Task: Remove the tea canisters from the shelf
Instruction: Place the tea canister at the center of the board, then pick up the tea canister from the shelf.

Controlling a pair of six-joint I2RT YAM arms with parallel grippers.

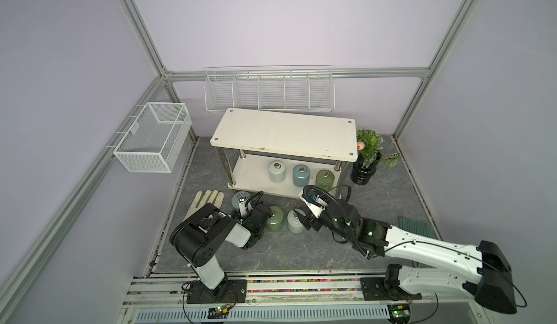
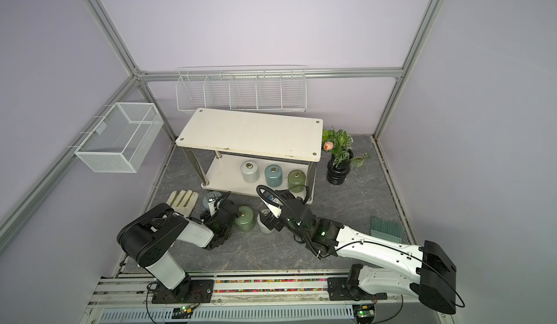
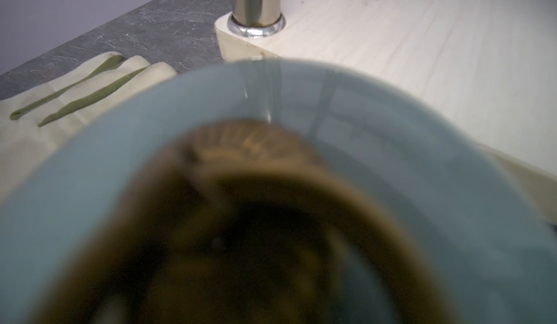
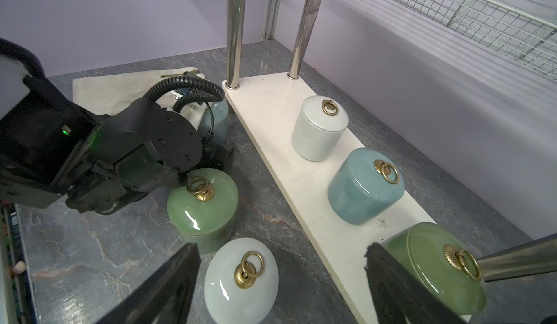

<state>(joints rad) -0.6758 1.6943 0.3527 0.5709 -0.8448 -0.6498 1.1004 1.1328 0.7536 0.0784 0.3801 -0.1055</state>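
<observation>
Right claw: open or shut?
Open. In the right wrist view the fingers of the right claw stand wide apart, gaps either side of the white canister.

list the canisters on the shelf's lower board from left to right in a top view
glossy white ceramic canister → glossy blue-grey ceramic canister → glossy green ceramic canister

Three canisters [image 1: 301,173] stand on the shelf [image 1: 283,132], three others before it.
</observation>
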